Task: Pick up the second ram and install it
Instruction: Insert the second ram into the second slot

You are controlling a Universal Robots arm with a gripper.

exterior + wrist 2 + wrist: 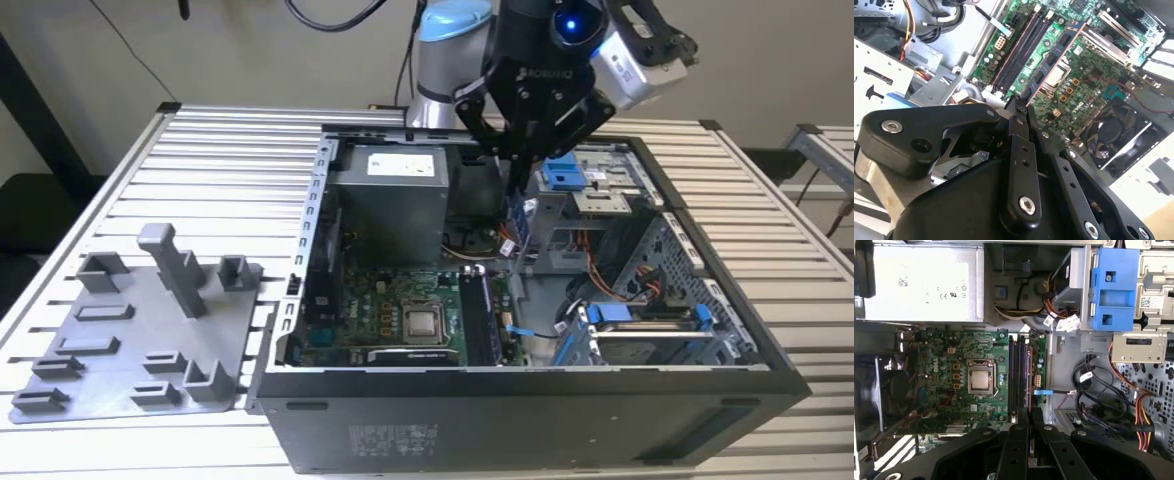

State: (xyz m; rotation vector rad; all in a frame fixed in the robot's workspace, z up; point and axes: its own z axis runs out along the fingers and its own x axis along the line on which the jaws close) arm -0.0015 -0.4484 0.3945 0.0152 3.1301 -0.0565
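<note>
- Your gripper (514,155) is clamped on the second ram (515,195), a long, thin, flat dark memory stick. It holds the stick by one end, and the rest hangs straight down into the open black metal computer case (534,400).
- In the second wrist view you see the black fingers (1019,150) closed together on the near end of the stick (1054,62). Its dark chips and blue face run away from the fingertips, over the green motherboard (1089,85).
- In that view the stick lies between the long black memory slots (1021,50) and the square silver processor socket (1058,75), roughly parallel to the slots.
- In the first wrist view your gripper (1027,415) sits just over the near end of the black slots (1016,375). The silver socket (980,380) is beside them on the green board (944,355).
- You cannot tell from these views whether the lower end of the stick touches the board or a slot.
- The grey metal power supply box (394,195) stands in the case on the exterior view's left of the gripper. A blue plastic drive bracket (567,172) is just to the gripper's other side.
- The grey plastic fixture plate with upright pegs (134,330) lies on the white slatted table (200,170), outside the case on the exterior view's left and well apart from the gripper.
</note>
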